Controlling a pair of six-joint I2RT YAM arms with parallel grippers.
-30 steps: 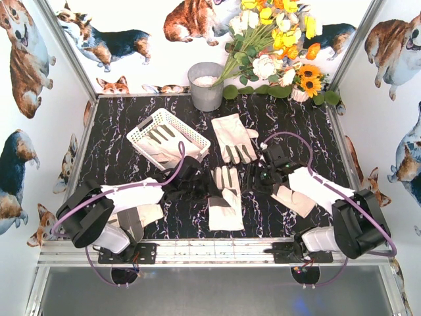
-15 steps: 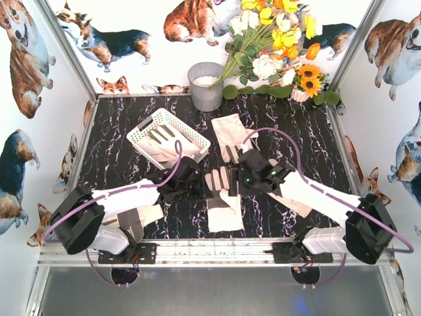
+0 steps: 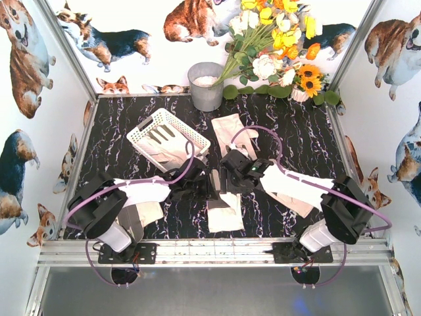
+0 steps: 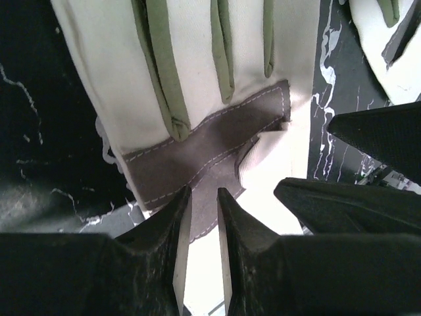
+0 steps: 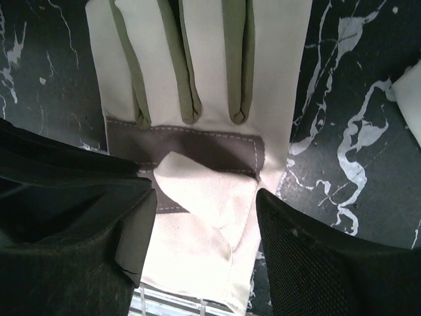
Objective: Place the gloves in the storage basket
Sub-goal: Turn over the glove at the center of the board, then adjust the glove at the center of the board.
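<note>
While the right hand (image 5: 207,224) straddles it, the glove (image 5: 204,141) lies flat beneath.

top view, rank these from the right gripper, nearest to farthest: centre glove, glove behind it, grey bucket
1. centre glove, directly under the right gripper
2. glove behind it, farther back
3. grey bucket, at the back edge

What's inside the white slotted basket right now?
One cream-white fabric work glove with dark grey finger patches lies in the shallow white slotted plastic basket. Anything beneath it is covered, so a second glove cannot be ruled out.
</note>
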